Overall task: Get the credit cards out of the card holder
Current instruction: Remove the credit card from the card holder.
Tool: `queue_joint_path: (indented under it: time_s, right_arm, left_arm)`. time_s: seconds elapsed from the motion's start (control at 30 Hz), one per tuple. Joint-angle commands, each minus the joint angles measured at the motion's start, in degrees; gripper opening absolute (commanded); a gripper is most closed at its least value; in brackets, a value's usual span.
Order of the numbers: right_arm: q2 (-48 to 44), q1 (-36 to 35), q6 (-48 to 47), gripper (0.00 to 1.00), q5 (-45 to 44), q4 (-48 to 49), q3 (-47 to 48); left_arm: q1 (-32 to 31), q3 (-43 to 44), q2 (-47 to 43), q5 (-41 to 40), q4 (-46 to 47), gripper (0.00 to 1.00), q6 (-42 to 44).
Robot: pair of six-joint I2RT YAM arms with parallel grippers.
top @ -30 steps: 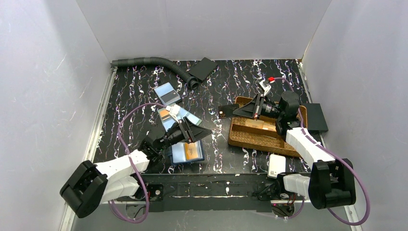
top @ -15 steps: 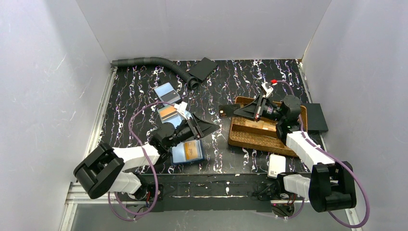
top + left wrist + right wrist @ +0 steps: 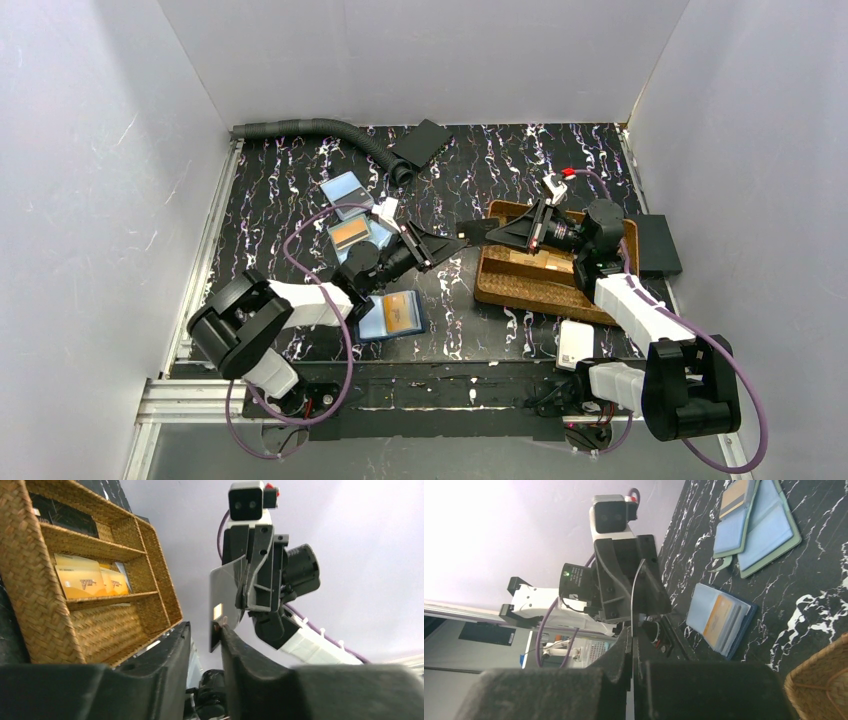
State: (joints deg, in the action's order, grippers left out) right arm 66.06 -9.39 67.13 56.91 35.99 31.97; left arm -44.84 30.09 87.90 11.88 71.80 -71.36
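**Step in hand:** transfer of a card between grippers, in mid-air at the centre of the top view.

**Right gripper** point(image 3: 631, 630): fingers pressed together, pinching the grey card point(image 3: 226, 590) by one edge. The card lies roughly flat, chip end toward the left gripper.

**Left gripper** point(image 3: 202, 636): fingers partly spread around the card's free corner. One finger touches the card and the other stands apart, so it has no grip yet.

**Holder** point(image 3: 392, 316): lies open on the table at lower centre-left of the top view, below the left gripper. An orange card point(image 3: 719, 616) sits in a sleeve, so the task is judged unfinished.

**Tray** point(image 3: 490, 288): right of centre, under the right arm.

**Next move:** probably the left fingers close fully on the free corner. The right gripper should release only after that grip is firm, or the thin card may slip or twist.
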Motion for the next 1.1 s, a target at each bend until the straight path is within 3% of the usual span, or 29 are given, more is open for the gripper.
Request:
queue_joint_path:
  time_s: [0.0, 0.17, 0.2, 0.3, 0.33, 0.47, 0.6, 0.7, 0.87, 1.07]
  right_arm:
    - [-1.0, 0.1, -4.4, 0.01, 0.1, -2.1, 0.0]
    - [-1.6, 0.0, -10.5, 0.01, 0.5, -6.4, 0.7]
    - [-1.7, 0.0, -12.3, 0.09, 0.8, -7.6, 1.0]
    - [-2.2, 0.0, -23.7, 0.58, 1.7, -15.3, 3.9]
    - [-2.4, 0.1, -29.4, 0.7, 1.7, -19.7, 5.5]
    - [-1.6, 0.1, -55.4, 0.96, -0.2, -42.1, 14.8]
    - [0.9, -0.1, -83.1, 0.98, 2.6, -66.3, 23.5]
    - [3.7, -2.4, -96.3, 0.98, 3.9, -75.9, 27.3]
    - [7.3, -13.4, -106.0, 0.98, 0.8, -84.8, 32.1]
    - [8.3, -15.3, -107.0, 0.97, 1.3, -86.9, 34.4]
  left_arm:
    - [0.1, 3.5, 3.1, 1.2, 7.2, 0.02, -0.8]
    - [0.5, 1.9, 3.6, 2.4, 8.3, 0.0, 1.1]
    - [0.6, 1.2, 3.1, 2.7, 8.1, 0.0, 2.4]
    - [1.5, -1.7, 1.0, 4.2, 7.5, 0.0, 5.2]
    - [1.9, -2.8, 0.2, 5.3, 6.7, 0.0, 6.1]
    - [3.5, -5.6, -6.0, 11.8, -4.0, 0.0, 12.7]
    - [3.5, -5.3, -14.6, 18.8, -22.0, 0.0, 23.1]
    - [3.6, -5.5, -19.6, 21.4, -27.5, 0.0, 27.4]
    - [3.5, -4.0, -21.3, 24.3, -29.6, 0.0, 29.1]
    - [2.9, -3.0, -21.2, 25.4, -29.8, 0.0, 29.6]
